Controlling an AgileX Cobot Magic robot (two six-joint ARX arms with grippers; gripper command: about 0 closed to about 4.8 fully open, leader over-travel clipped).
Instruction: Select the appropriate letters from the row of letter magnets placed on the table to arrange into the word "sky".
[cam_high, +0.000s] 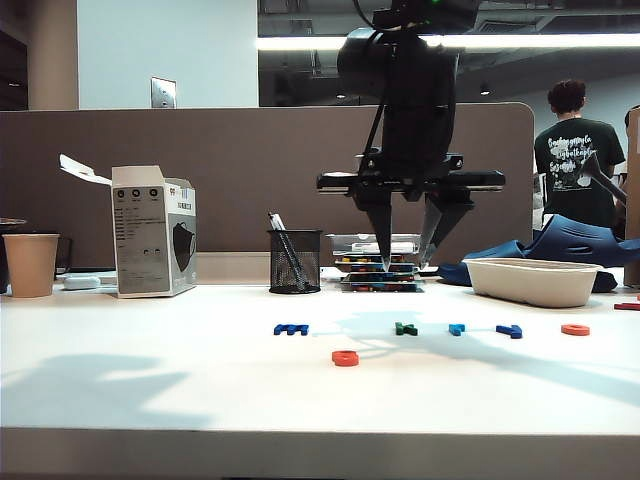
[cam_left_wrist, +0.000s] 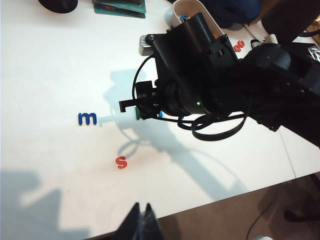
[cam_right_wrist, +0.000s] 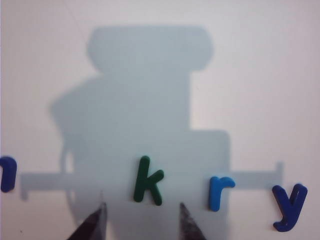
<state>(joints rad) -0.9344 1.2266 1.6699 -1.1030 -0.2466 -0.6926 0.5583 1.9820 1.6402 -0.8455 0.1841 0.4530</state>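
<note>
Right gripper (cam_right_wrist: 141, 220) hangs above green k (cam_right_wrist: 148, 180) (jaws partly open, empty); left gripper (cam_left_wrist: 141, 222) jaws closed.

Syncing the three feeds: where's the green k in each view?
Exterior view: green k mid-row on the table, below the open right gripper.
Left wrist view: mostly hidden behind the right arm; only a green sliver shows.
Right wrist view: k just ahead of the fingertips.
Shared landmark: blue m, at the row's end.
</note>
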